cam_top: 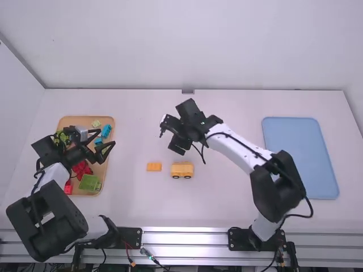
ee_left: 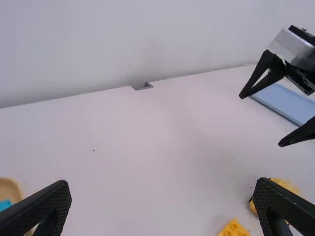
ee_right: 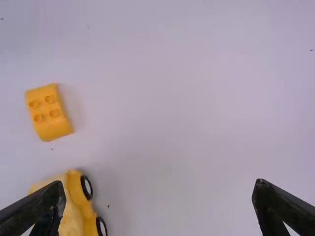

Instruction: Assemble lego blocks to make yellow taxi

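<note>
Both yellow pieces on open mid-table: yellow toy car [cam_top: 182,169], wheels on the side facing the near edge; yellow studded block [cam_top: 153,166] to its left, apart, a gap of bare white table [cam_top: 227,192] between them. Right gripper [cam_top: 174,134] over the table beyond the car, fingers spread wide, nothing between them. Left gripper [cam_top: 107,137] at the tan tray [cam_top: 79,120], fingertips near its right edge; fingers likewise apart, holding nothing. Tray contents include a green block [cam_top: 90,182] near the right rim, red pieces [cam_top: 82,168] and a blue piece [cam_top: 106,131]. Room for moving: open strips from tray to studded block, from car to blue panel [cam_top: 300,158], and from both yellow pieces to the table's near edge.
</note>
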Action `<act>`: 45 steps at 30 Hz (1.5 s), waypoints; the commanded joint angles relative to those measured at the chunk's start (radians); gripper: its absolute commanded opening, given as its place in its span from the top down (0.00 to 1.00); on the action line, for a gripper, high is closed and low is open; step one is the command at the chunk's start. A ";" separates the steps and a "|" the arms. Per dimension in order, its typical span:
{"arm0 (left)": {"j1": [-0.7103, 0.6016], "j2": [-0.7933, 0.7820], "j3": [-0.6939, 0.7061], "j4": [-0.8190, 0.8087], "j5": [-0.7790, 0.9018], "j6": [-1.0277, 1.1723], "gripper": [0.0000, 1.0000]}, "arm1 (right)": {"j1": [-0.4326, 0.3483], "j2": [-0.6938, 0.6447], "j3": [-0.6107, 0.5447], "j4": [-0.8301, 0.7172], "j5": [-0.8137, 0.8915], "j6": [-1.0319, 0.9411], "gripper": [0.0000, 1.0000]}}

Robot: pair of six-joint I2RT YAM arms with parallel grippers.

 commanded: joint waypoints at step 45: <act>-0.576 0.478 0.066 -0.248 -0.322 1.035 0.01 | -0.334 -0.061 -0.827 0.965 -0.842 -0.182 0.01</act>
